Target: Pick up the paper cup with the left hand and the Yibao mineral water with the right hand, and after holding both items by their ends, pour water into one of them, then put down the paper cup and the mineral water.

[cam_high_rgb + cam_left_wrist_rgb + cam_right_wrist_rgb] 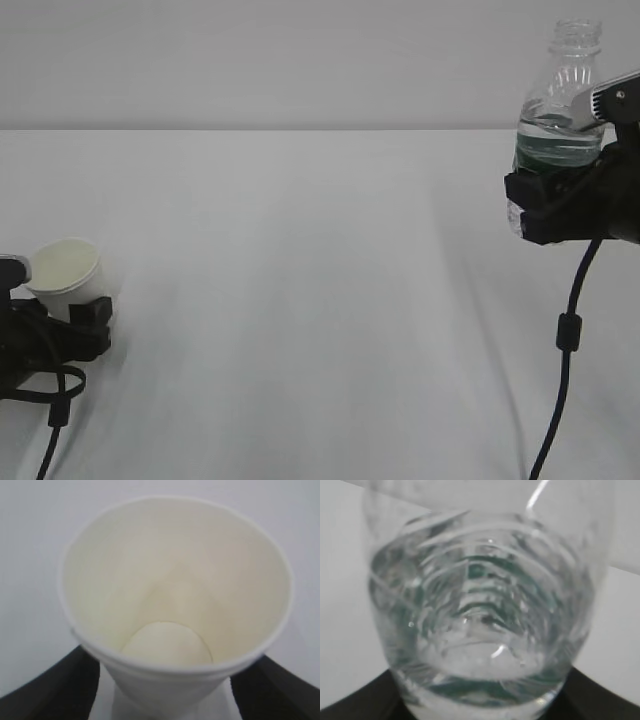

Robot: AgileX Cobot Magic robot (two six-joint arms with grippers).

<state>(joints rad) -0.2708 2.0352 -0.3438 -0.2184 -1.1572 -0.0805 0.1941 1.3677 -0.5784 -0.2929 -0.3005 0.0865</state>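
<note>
The white paper cup (65,272) sits tilted at the far left, low over the table, its cream inside facing up. My left gripper (55,303) is closing on its lower end. In the left wrist view the cup (170,590) fills the frame and is empty, with black fingers (50,685) on both sides. At the right, the Yibao mineral water (562,100) hangs upright above the table, neck up, with my right gripper (548,205) shut on its bottom end. Water (553,128) reaches its shoulder. The right wrist view looks at the bottle's side (480,630), flanked by dark fingers (365,702).
The white table (300,300) spreads between the two arms. A black cable (566,340) hangs from the right gripper down to the front edge. Another cable (55,410) loops under the left gripper.
</note>
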